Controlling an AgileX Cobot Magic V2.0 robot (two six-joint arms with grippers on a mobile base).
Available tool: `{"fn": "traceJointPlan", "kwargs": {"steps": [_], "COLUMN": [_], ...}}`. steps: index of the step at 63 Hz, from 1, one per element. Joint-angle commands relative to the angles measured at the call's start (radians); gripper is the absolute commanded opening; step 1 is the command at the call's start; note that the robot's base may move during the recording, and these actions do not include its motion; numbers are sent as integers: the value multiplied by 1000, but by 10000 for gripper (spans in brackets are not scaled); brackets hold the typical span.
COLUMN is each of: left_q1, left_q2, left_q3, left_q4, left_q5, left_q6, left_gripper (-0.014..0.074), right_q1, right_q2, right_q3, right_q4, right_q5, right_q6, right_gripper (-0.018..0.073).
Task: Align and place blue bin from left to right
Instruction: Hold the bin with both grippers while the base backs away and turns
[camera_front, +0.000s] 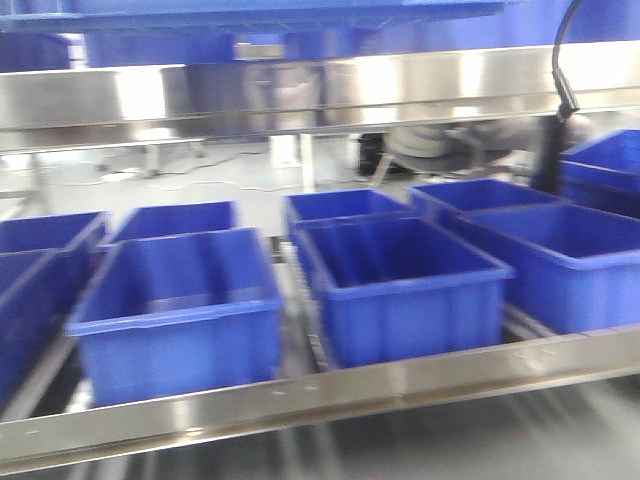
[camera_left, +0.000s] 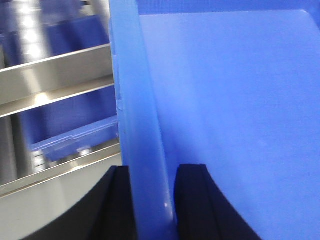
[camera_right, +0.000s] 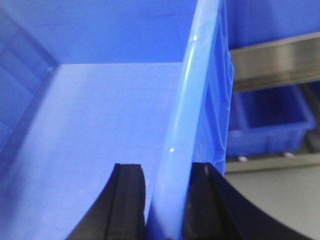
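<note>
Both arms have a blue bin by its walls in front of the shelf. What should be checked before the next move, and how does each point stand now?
1. Left gripper shut on the blue bin wall, one finger on each side: ok.
2. Right gripper shut on its wall likewise: ok.
3. Bin held level: cannot tell; only what seems its blurred edge shows at the top of the front view.
4. Free slot on the shelf: cannot tell; the front row of stored bins looks full.
5. Front view sharp enough to aim: not ok, it is blurred.
</note>
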Motion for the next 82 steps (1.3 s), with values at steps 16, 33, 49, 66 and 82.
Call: {"fn": "traceJointPlan", "kwargs": {"steps": [16,33,49,66,82], "left_q1": [-30,-30,-30,-30,-30], "left_q2": [-31,-31,-31,-31,-31], "left_q3": [-23,-23,-23,-23,-23], "left_q4": [-222,-222,-222,-222,-222], "left_q5": [-122,-122,-122,-122,-122], "left_q6": [2,2,2,2,2], "left_gripper": [-111,-111,-111,-111,-111], "right_q1": [31,31,31,31,31], "right_q2": [-23,-23,-23,-23,-23], "right_q3": [-19,-19,-19,-19,-19], "right_q4": [119,119,119,119,119], "right_q5": [-105,-105,-105,-105,-105], "right_q6": [-36,-36,-36,-36,-36], "right_gripper": [-154,-154,-154,-154,-154]}}
